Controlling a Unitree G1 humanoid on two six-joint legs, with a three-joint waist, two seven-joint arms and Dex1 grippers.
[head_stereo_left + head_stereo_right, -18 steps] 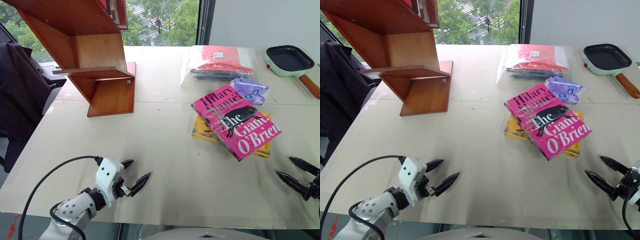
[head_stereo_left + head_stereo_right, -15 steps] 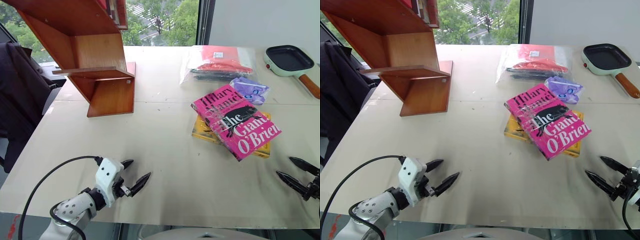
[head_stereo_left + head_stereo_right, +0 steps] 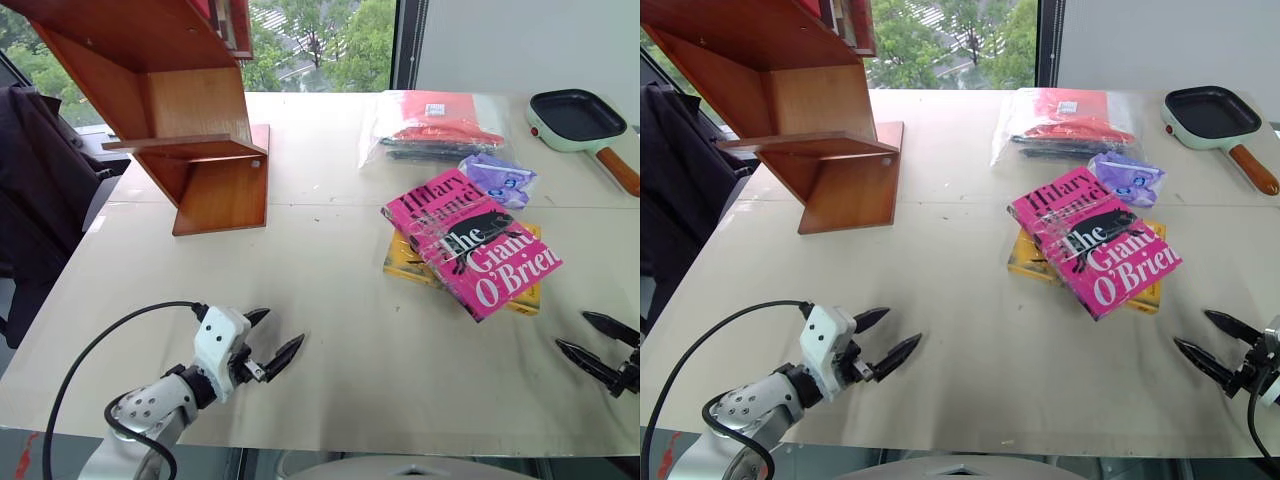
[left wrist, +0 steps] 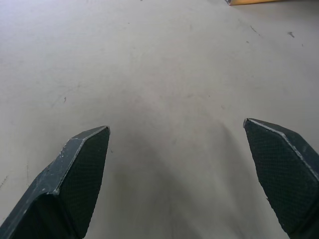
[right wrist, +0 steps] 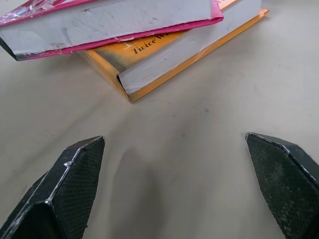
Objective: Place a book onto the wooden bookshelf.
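Note:
The pink book (image 3: 470, 243) lies face up at the table's right, skewed across a yellow book (image 3: 405, 262). In the right wrist view the pink book (image 5: 114, 20) overhangs the yellow book (image 5: 169, 55). The wooden bookshelf (image 3: 190, 120) stands at the far left of the table. My left gripper (image 3: 280, 328) hovers open near the front edge, far from both books, with bare tabletop between its fingers (image 4: 82, 164). Open too, my right gripper (image 3: 572, 331) sits at the front right, a short way from the books, holding nothing.
A clear plastic bag with red contents (image 3: 435, 125) and a purple packet (image 3: 498, 178) lie behind the books. A mint frying pan with an orange handle (image 3: 580, 120) sits at the far right corner. A dark chair (image 3: 40, 180) stands left of the table (image 3: 320, 250).
My left gripper has edged slightly forward over the table. The right gripper, the books and the bookshelf have stayed put.

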